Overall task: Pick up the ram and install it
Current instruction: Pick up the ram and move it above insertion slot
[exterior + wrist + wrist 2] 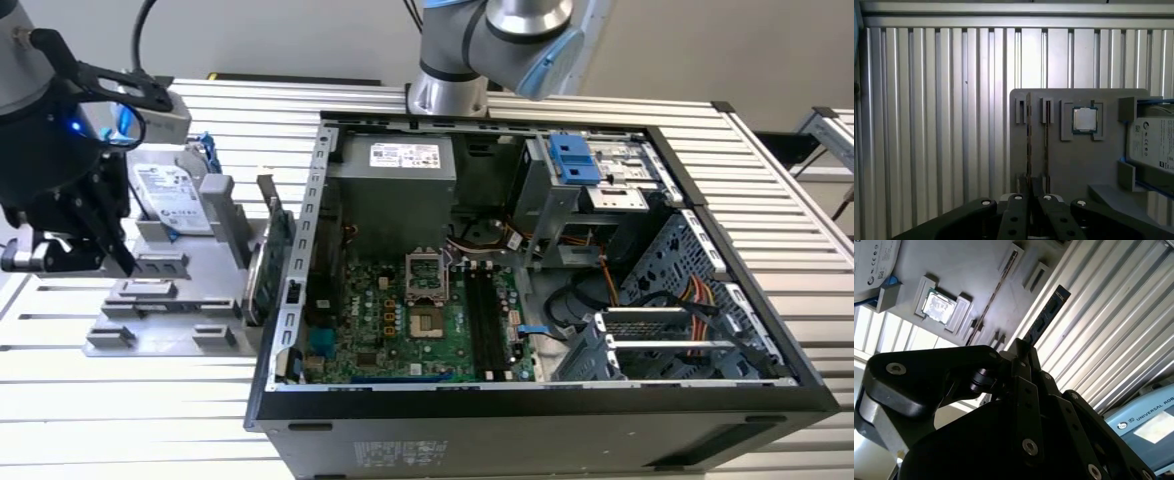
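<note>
One ram (1046, 315), probably light, stiff yet fragile and best pinched by its edges clear of the chips, sits clamped near its middle between the closed fingers (1023, 370) over the grey holder (1074, 165) beside the open computer case (534, 420).

The computer case (534, 405) lies open on the desk (400, 100), with the arm's base (447, 92) behind it and the motherboard (387, 320) flat inside. Just beside the case, to the exterior view's left, a holder tray (160, 335) rests on the desk, with a hard drive (171, 200) on it and an expansion card (274, 260) on edge nearest the case. A processor chip (1085, 120) sits in a tray pocket beside the drive. The claw (1021, 352) hangs over the tray, the ram (1046, 320) between its fingers
</note>
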`<state>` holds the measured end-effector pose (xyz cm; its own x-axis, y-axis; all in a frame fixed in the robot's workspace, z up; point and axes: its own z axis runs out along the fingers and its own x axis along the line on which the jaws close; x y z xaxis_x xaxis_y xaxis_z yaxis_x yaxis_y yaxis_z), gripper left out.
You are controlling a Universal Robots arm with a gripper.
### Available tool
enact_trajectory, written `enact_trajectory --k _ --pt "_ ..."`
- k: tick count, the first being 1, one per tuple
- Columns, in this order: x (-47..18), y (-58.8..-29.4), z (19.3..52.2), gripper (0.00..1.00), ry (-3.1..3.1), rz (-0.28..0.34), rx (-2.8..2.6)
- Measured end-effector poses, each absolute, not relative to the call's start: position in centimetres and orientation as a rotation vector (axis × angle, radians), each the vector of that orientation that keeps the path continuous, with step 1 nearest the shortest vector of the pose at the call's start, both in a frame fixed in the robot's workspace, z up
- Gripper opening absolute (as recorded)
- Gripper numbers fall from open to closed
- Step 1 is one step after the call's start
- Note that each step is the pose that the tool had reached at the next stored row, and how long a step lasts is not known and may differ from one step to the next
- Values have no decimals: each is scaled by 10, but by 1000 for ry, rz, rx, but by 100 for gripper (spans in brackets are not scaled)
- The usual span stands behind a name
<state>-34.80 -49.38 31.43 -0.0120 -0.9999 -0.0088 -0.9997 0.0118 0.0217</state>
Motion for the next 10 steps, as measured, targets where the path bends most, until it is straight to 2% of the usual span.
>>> enact_trajectory --k 10 --pt "-348 -494 325 0 -2228 -34 2202"
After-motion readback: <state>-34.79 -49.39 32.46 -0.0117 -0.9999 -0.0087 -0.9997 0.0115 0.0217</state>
